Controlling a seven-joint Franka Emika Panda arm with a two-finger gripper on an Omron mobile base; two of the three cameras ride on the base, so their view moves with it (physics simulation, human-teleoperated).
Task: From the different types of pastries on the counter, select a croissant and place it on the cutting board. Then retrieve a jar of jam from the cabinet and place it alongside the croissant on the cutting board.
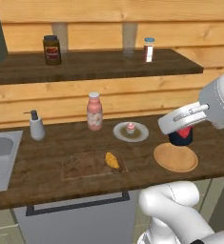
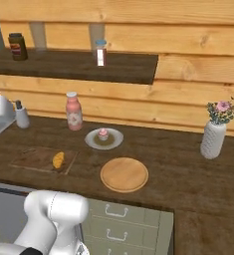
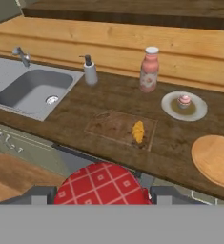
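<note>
Claw gripping jam jar, croissant on cutting board

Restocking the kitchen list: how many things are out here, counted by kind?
Pastries: 2, croissant and cupcake
Jars: 3, jar of jam in the gripper, brown jar, small white jar
Bottles: 2, pink bottle, soap dispenser
Boards and plates: 3, cutting board, wooden plate, grey plate
Vases: 1, flower vase
Total: 11
</note>
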